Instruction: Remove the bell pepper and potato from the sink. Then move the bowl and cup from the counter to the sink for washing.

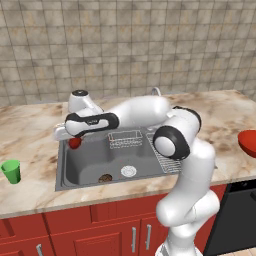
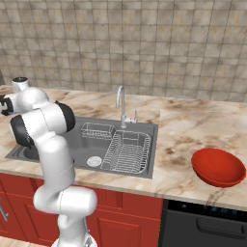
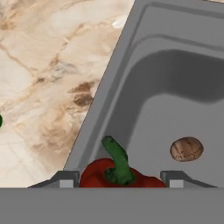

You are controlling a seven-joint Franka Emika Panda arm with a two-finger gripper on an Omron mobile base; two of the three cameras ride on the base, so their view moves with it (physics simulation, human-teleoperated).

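Note:
My gripper [image 1: 74,138] is shut on the bell pepper [image 1: 75,143], a small glossy red one, and holds it over the sink's [image 1: 85,161] back left corner, near the rim. In the hand view the bell pepper [image 3: 94,175] with its green stem sits between my two finger tips [image 3: 66,179]. The brown potato [image 1: 105,177] lies on the basin floor near the drain, and shows as the potato [image 3: 186,148] in the hand view. The green cup [image 1: 11,171] stands on the counter left of the sink. The red bowl [image 2: 218,166] rests on the counter far to the right.
A wire basket [image 1: 125,138] and a wire dish rack [image 2: 126,152] take up the sink's right part, with the chrome faucet [image 2: 120,103] behind. The round drain [image 1: 128,171] is in the middle. Marble counter [image 3: 48,74] runs left of the sink rim.

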